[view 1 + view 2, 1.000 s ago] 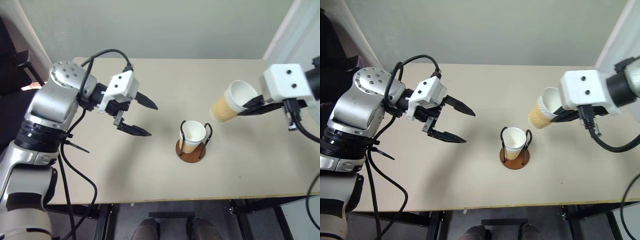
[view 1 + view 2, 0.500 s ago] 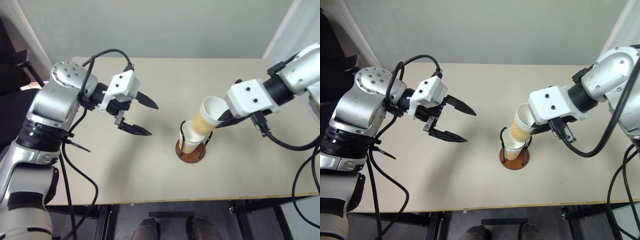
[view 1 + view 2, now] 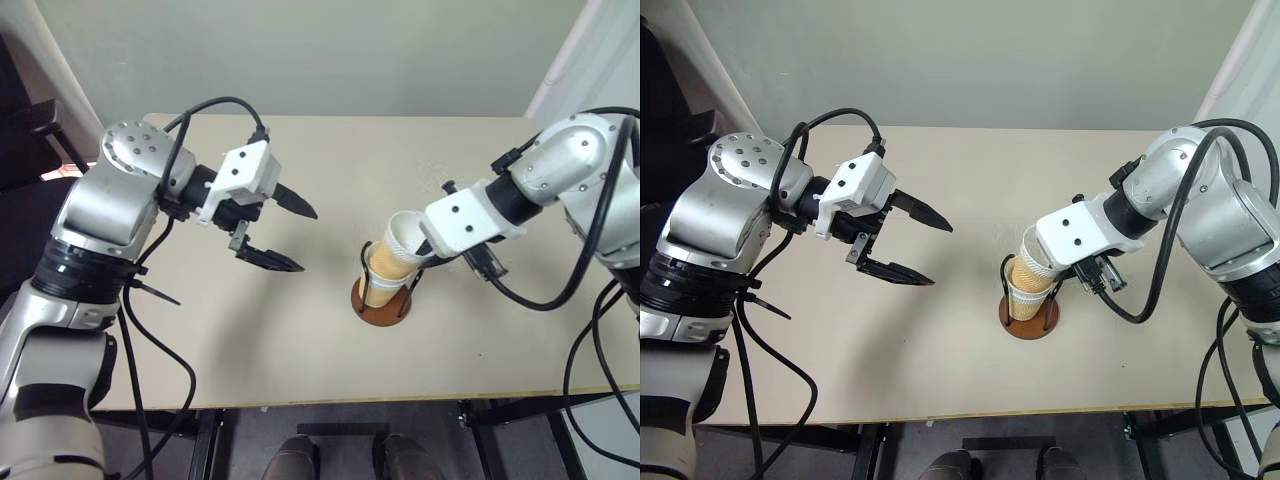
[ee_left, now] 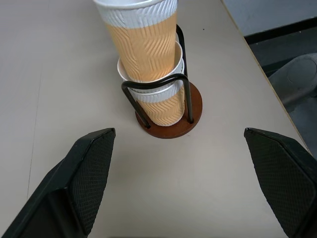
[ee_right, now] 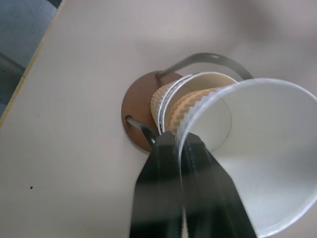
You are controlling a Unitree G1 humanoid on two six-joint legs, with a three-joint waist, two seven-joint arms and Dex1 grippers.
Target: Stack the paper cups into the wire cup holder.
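The wire cup holder [image 3: 381, 308] stands on its round reddish-brown base near the table's middle, with nested paper cups [image 4: 157, 101] upright inside its black loops. Another tan paper cup [image 3: 398, 248] leans to the right, its bottom tucked into the top cup in the holder. My right gripper [image 3: 422, 247] is shut on this tilted cup's white rim [image 5: 247, 148], one finger inside and one outside. To the left of the holder, my left gripper [image 3: 305, 240] hangs open above the table, apart from the cups, its tips pointing toward them.
The beige table [image 3: 250, 340] has its front edge a short way in front of the holder. A pale wall runs behind the table. A dark chair [image 3: 30, 140] stands at the far left.
My right arm has swung left and down with the cup, from out beside the holder to setting the cup's bottom into the cups there. The left arm has stayed still.
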